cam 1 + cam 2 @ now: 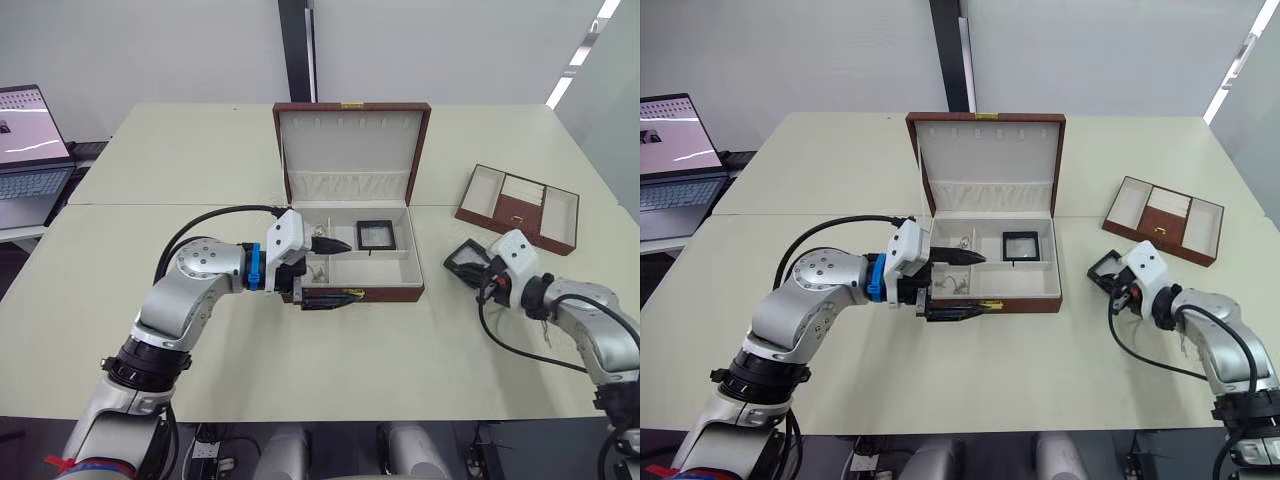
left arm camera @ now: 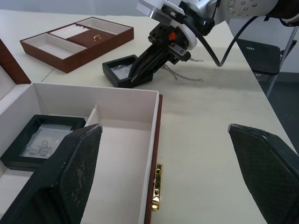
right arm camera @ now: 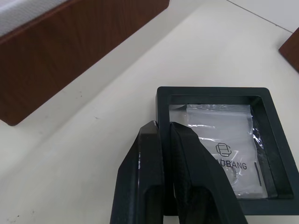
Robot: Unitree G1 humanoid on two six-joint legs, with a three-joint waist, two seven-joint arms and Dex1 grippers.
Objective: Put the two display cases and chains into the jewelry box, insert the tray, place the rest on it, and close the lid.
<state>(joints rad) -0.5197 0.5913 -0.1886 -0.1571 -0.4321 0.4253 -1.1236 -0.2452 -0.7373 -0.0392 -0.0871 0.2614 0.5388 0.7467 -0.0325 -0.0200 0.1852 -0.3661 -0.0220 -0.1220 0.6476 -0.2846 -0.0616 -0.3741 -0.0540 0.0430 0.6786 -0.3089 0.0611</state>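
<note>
Right gripper (image 3: 161, 135) is pressed together on the near rim of a black display case (image 3: 224, 144), which lies flat on the table (image 1: 350, 350) to the right of the jewelry box (image 1: 350, 200) and apart from it. A clear bag printed with lettering lies inside that case. Left gripper (image 1: 965, 283) is spread wide: one finger over the box's front-left compartment, the other outside the front wall, so the jaws straddle that wall near the brass clasp (image 2: 157, 186). Box lid stands upright, open. Second display case (image 1: 377, 233) sits in the box's rear right compartment. Tray (image 1: 520, 205) rests on the table behind the right gripper, well apart from the box. A thin chain (image 2: 187, 77) lies on the table beside the right gripper. Laptop (image 1: 30, 150) at far left.
</note>
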